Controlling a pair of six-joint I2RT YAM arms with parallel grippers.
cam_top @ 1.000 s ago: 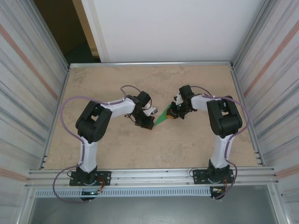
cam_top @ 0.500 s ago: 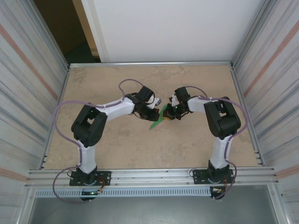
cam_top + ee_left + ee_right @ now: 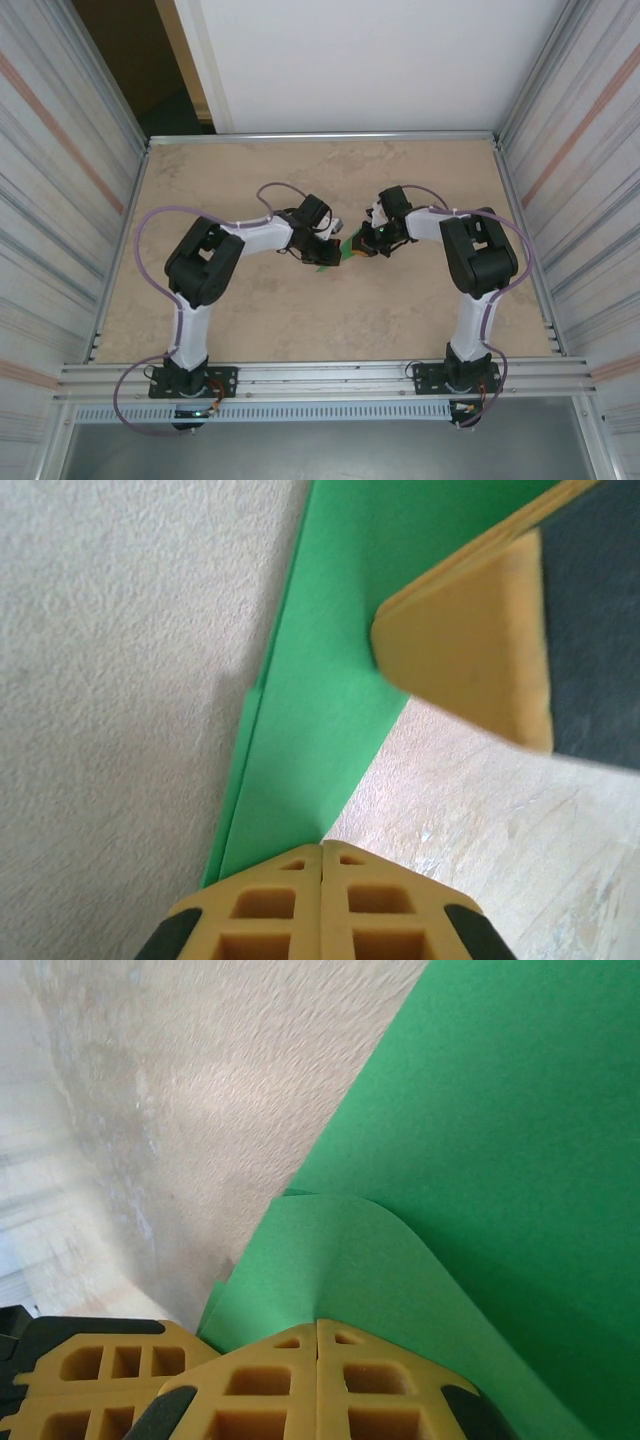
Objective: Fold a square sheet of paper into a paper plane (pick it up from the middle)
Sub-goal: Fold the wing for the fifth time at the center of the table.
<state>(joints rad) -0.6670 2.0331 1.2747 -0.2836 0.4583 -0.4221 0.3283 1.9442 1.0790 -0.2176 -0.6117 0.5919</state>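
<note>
Paper (image 3: 320, 710) is mid-table (image 3: 400, 300), partly folded, strung between the arms. Left gripper (image 3: 321, 875) is pinched closed on one end, right gripper (image 3: 318, 1345) is clamped on a curled flap. Line up the edges before creasing and don't tug apart; it would likely tear.

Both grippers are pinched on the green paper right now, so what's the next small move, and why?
Probably slide the right gripper a little along the fold, pressing it flat. It and the left gripper are both shut on the green paper, but in the right wrist view the top layer bulges in a loose curve instead of lying flat, so the crease looks unfinished.
</note>
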